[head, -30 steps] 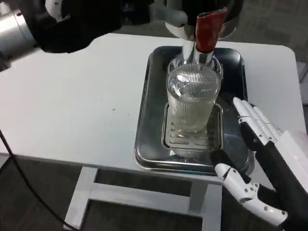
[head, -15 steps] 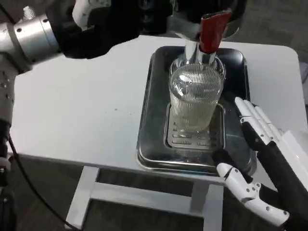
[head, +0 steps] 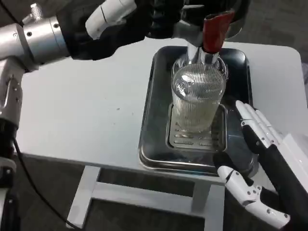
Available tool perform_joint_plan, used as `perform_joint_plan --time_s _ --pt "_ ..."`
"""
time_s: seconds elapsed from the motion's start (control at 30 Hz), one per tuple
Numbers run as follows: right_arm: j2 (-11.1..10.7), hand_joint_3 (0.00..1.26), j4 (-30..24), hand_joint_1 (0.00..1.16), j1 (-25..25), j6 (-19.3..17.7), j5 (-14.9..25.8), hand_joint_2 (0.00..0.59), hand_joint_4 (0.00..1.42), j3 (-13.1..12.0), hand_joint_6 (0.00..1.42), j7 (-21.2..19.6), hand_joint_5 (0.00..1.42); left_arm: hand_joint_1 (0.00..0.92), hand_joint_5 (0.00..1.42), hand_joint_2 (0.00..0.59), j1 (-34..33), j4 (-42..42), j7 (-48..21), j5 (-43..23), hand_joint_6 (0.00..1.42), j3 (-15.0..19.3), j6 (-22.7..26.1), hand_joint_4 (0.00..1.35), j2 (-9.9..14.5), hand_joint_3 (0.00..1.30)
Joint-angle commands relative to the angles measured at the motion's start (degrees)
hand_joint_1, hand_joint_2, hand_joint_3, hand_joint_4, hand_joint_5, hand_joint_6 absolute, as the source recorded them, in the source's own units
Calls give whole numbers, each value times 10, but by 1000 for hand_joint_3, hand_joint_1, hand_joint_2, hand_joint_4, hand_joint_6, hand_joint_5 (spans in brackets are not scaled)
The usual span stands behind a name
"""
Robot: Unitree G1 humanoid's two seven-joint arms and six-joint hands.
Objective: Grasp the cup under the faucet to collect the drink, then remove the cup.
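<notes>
Cup (head: 198, 100) is stood upright left of the nearer, spread, empty right hand (head: 262, 159); left hand's (head: 139, 19) state cannot be told.

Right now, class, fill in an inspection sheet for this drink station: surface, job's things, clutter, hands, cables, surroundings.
Surface: white table, bare where visible.
Job's things: ribbed glass cup upright on the drain grate inside the metal tray, under the faucet with the red lever; pale drink inside.
Clutter: nothing seen.
Hands: left hand up at the faucet, grip unclear; right hand open beside the tray, apart from the cup.
Cables: black cable hanging below the table's left edge.
Surroundings: dark floor, white table frame.
</notes>
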Motion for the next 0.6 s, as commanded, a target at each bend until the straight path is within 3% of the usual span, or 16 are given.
perform_joint_plan --time_s 0.03,0.6 --pt "0 1 1 94 9 -12 6 446 0 1 62 -8 0 0 62 51 7 -2 0 21 271 -14 -34 0 -7 103" --pt "-2 3 -4 93 16 -13 12 446 0 -4 50 -7 0 0 62 46 19 18 9 61 272 -48 -116 0 -20 104"
